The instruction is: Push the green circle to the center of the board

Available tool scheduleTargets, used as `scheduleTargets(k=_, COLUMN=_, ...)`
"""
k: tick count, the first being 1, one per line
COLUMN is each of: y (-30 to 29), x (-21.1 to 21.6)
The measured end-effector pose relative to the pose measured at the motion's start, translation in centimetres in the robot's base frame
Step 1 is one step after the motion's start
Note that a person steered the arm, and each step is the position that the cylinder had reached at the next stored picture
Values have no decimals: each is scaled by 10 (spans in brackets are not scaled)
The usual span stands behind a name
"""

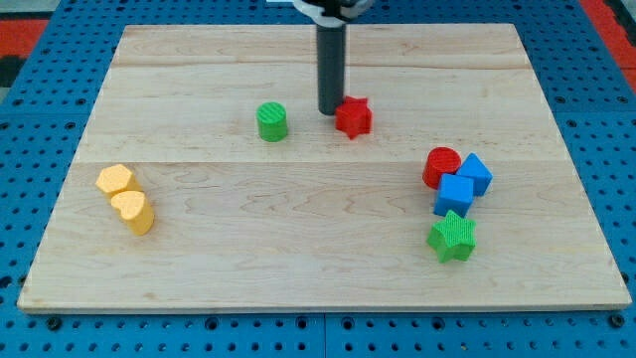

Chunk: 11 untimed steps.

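The green circle (271, 121) stands on the wooden board (318, 259), left of the board's middle and a little toward the view's top. My tip (330, 111) rests on the board to the right of the green circle, with a gap between them. It stands right beside the left side of a red star (354, 116).
A red circle (441, 165), two blue blocks (474, 174) (454, 194) and a green star (452, 237) cluster at the view's right. Two yellow blocks (115, 180) (133, 211), the lower heart-shaped, sit at the view's left. Blue pegboard surrounds the board.
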<state>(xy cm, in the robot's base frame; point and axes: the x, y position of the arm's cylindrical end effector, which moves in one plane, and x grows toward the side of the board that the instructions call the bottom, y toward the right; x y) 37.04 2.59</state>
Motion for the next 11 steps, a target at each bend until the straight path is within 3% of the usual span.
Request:
scheduleTargets(k=1, y=40, x=30)
scheduleTargets(k=3, y=112, x=40)
scheduleTargets(k=4, y=106, x=30)
scheduleTargets(k=6, y=51, x=-31)
scheduleTargets(k=7, y=-14, x=-38)
scheduleTargets(k=9, y=-99, x=-35)
scheduleTargets(k=11, y=-84, x=15)
